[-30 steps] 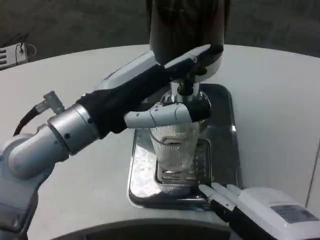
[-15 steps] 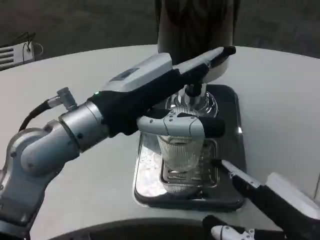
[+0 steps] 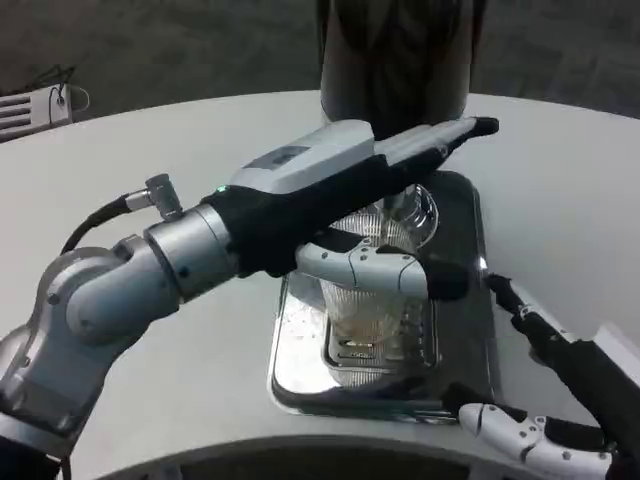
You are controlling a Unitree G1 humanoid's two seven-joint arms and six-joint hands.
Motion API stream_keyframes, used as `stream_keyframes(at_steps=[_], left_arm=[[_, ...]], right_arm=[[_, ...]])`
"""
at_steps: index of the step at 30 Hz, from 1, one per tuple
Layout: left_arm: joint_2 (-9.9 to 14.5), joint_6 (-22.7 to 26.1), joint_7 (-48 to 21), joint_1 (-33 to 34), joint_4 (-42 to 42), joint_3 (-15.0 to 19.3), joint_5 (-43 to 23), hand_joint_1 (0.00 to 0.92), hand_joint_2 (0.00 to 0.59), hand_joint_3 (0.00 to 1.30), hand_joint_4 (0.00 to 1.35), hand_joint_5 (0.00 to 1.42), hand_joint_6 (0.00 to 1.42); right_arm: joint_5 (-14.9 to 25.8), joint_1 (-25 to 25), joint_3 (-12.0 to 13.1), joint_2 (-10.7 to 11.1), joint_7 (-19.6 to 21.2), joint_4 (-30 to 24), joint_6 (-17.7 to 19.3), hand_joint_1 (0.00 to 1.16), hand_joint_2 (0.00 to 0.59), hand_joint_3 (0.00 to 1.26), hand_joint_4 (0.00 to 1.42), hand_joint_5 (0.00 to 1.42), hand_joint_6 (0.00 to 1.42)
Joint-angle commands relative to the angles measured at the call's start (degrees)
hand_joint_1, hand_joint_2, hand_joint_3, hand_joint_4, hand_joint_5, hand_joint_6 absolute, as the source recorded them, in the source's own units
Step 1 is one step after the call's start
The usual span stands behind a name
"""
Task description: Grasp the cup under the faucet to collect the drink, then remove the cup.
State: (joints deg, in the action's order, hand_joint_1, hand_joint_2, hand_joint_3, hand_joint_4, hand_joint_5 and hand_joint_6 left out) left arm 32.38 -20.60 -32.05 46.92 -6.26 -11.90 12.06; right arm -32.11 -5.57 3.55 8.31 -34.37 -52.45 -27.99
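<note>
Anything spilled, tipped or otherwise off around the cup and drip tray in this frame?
Nothing stands out. The ribbed clear cup stands upright on the metal drip tray, with the left hand open above it. The tray's left side shows bright patches, but whether that is liquid or glare cannot be told.

We see a white round table [image 3: 150,140] carrying a shiny metal drip tray [image 3: 470,290] with a slotted grate [image 3: 420,345] at its near end. Far left, beyond the table's edge, lies a pale slatted object [image 3: 25,112] on the dark floor [image 3: 180,45].
</note>
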Motion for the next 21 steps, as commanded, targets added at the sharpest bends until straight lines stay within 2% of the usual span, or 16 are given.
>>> stream_keyframes(at_steps=[1,9,16,21], left_arm=[[0.4,0.94,-1.88,-2.19,-2.19,-1.9,2.3,0.0,0.0,0.0,0.0,0.0,0.07],[0.83,1.14,-1.7,-2.72,-1.74,-0.71,1.35,0.0,0.0,0.0,0.0,0.0,0.07],[1.1,1.49,-1.89,-2.97,-1.13,-0.09,0.9,0.0,0.0,0.0,0.0,0.0,0.07],[1.08,1.74,-2.09,-2.95,-0.78,0.26,0.51,0.0,0.0,0.0,0.0,0.0,0.07]], right_arm=[[1.9,-0.93,-1.19,0.11,4.7,2.51,1.63,0.67,0.275,0.0,0.0,0.04,0.06],[6.28,1.71,-3.85,-0.4,15.56,14.46,10.13,0.74,0.24,0.0,0.0,0.03,0.07],[6.92,6.2,-5.88,-0.95,22.01,21.58,12.43,0.75,0.23,0.0,0.0,0.02,0.05],[7.48,9.03,-6.75,-0.77,24.31,25.1,12.81,0.77,0.224,0.0,0.0,0.01,0.05]])
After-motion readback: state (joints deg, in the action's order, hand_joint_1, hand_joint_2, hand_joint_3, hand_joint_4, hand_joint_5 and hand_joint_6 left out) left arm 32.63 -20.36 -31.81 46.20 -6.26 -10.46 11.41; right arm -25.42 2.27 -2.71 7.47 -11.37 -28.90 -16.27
